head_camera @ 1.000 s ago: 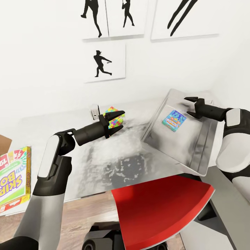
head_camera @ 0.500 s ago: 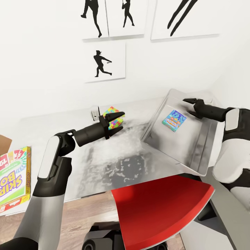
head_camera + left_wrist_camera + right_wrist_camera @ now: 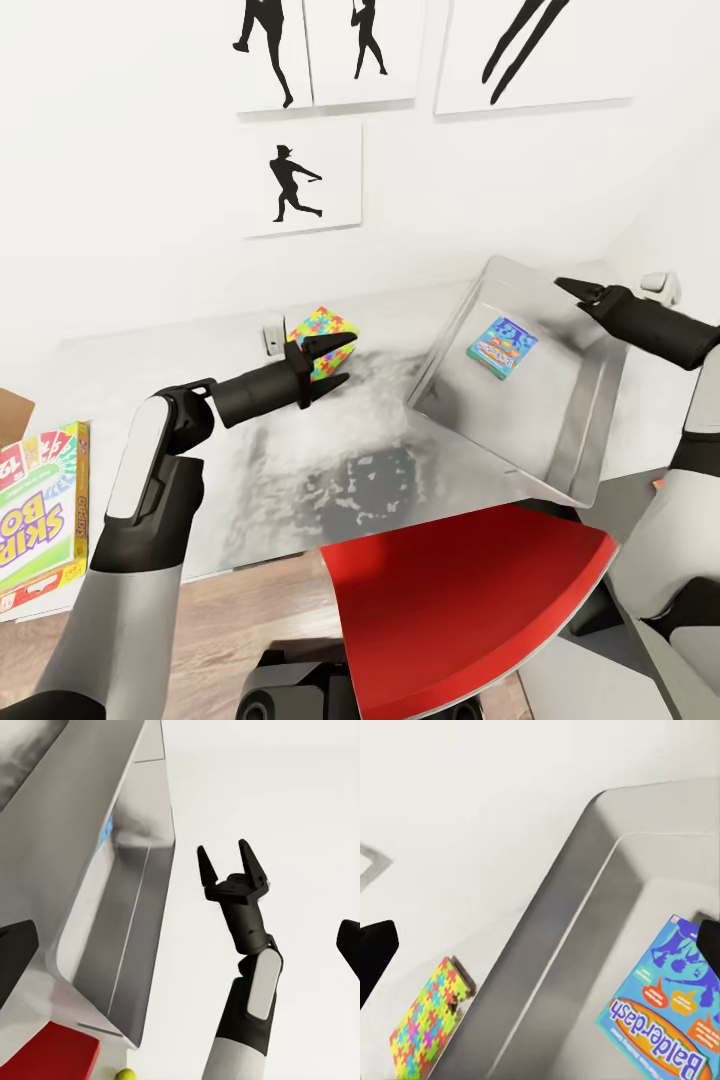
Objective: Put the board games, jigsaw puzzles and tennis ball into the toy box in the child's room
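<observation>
The light grey toy box point(image 3: 590, 400) sits tilted on the table point(image 3: 330, 470) at the right, and a small blue board game point(image 3: 502, 347) lies inside it point(image 3: 667, 1012). A multicolour jigsaw puzzle point(image 3: 322, 328) stands on edge near the wall point(image 3: 424, 1024). My left gripper point(image 3: 338, 360) is open just in front of and below the puzzle, with nothing between its fingers. My right gripper point(image 3: 578, 289) hovers open over the box's far rim point(image 3: 229, 859). The Skip-Bo board game point(image 3: 40, 510) lies at the far left. A tennis ball point(image 3: 126, 1074) peeks out below the box.
A red chair point(image 3: 460, 590) stands close in front of the table. A small white object point(image 3: 272, 335) sits by the wall beside the puzzle, and another point(image 3: 660, 285) beyond the box. Baseball silhouette prints point(image 3: 300, 180) hang on the wall.
My left gripper has drawn back and down from the puzzle, which stays in place. My right gripper has lifted up and to the right, out of the toy box.
</observation>
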`<state>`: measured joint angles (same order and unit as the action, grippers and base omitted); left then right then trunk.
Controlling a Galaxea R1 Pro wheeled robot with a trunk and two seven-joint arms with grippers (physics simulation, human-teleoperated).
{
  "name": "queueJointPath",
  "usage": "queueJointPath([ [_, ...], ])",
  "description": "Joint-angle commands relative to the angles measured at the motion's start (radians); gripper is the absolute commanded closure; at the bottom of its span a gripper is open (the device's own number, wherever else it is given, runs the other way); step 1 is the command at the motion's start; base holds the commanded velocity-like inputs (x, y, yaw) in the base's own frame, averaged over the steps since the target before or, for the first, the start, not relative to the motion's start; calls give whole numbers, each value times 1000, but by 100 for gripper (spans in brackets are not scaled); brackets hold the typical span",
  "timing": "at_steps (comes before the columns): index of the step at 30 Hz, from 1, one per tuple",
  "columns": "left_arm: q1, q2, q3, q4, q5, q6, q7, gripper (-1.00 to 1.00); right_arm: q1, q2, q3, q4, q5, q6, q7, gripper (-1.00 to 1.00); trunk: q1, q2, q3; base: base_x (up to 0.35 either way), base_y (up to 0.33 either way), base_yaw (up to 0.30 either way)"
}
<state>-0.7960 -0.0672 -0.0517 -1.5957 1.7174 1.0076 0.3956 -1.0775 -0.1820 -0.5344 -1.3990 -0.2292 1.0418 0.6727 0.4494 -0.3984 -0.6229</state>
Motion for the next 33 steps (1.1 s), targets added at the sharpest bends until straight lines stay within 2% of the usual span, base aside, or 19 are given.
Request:
queueJointPath([
  [1, -1, -1, 1, -1, 10, 2, 10, -100, -1, 0, -1, 0, 2, 5, 5, -100, 1, -2, -1, 0, 0, 0],
  [3, 9, 0, 3, -2, 10, 1, 11, -100, 6, -3, 0, -18, -29, 5, 7, -100, 1, -2, -1, 0, 0, 0],
  [6, 17, 1, 4, -3, 9, 1, 12, -100, 14, -6, 2, -34, -53, 5, 9, -100, 1, -2, -1, 0, 0, 0],
  [12, 25, 1, 3, -4, 4, 0, 14, -100, 38, -14, 2, -91, -80, 5, 10, -100, 1, -2, -1, 0, 0, 0],
  [20, 29, 2, 1, -4, 3, 0, 12, -100, 60, -18, 4, -169, -94, 5, 11, -100, 1, -2, -1, -46, 0, 0],
  [33, 30, 2, 1, -4, 2, 0, 12, -100, 68, -22, 4, -205, -99, 5, 11, -100, 1, -2, 2, -190, 0, 0],
])
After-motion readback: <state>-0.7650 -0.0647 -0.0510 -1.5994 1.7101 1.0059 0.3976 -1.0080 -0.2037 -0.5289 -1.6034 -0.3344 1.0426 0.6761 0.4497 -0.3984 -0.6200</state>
